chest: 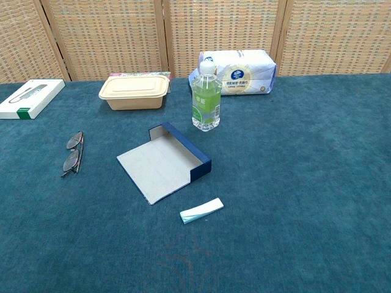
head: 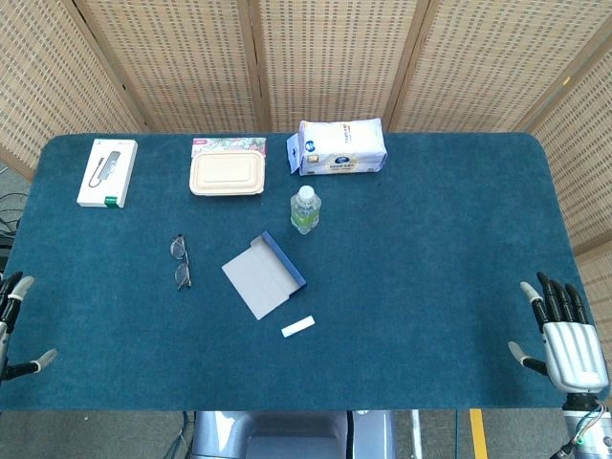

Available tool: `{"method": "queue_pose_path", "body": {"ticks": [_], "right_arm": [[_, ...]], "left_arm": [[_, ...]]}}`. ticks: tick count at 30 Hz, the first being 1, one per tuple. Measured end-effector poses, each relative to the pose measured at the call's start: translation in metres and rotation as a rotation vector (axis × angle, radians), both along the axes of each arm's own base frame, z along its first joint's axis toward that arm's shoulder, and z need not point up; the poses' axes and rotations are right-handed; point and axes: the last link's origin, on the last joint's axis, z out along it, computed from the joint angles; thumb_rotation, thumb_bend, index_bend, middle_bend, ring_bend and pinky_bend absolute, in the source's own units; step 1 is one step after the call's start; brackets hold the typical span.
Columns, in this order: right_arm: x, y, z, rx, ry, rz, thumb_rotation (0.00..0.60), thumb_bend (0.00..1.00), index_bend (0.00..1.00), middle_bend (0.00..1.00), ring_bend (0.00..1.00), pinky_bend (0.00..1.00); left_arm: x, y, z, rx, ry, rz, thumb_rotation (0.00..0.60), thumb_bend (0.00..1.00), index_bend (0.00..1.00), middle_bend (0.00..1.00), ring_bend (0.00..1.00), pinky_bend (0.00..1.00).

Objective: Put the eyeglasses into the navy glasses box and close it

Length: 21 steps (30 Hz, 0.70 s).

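1. My left hand (head: 17, 325) is hanging at the near left edge of the table (head: 430, 287), mostly cut off by the frame; the fingers showing are spread apart and holding nothing.
2. My right hand (head: 566, 339) is sitting at the near right corner, fingers straight, thumb sticking out to the side, gripping nothing.
3. The eyeglasses (head: 181, 262) are lying folded on the blue cloth, left of centre, well apart from both hands.
4. The navy glasses box (head: 265, 274) is lying open and flat just right of the eyeglasses, grey inside facing up, not touching them.
5. A small white strip (head: 297, 326) is lying near the box's front corner.
6. A water bottle (chest: 206, 97) is standing upright just behind the box.
7. A beige lunch container (head: 227, 175), a tissue pack (head: 339, 146) and a white carton (head: 107, 173) are sitting along the far side.
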Motion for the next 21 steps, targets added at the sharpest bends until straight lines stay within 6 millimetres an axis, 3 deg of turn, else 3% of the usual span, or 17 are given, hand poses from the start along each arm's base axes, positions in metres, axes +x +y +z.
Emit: {"method": "queue_pose_path", "body": {"ticks": [12,21], "right_arm": [[0.0,0.001,0.0,0.0,-0.003,0.004,0.6,0.25,0.12,0.0,0.0,0.0],[0.0,-0.003,-0.001,0.007,-0.002,-0.001,0.6,0.24,0.09,0.0,0.0,0.0]], "left_arm": [[0.0,0.004,0.001,0.001,0.007,-0.016,0.6,0.03,0.0,0.0,0.0,0.0],[-0.012,0.05,0.002,-0.007,0.126,-0.132,0.6,0.05,0.0,0.0,0.0,0.0]]}}
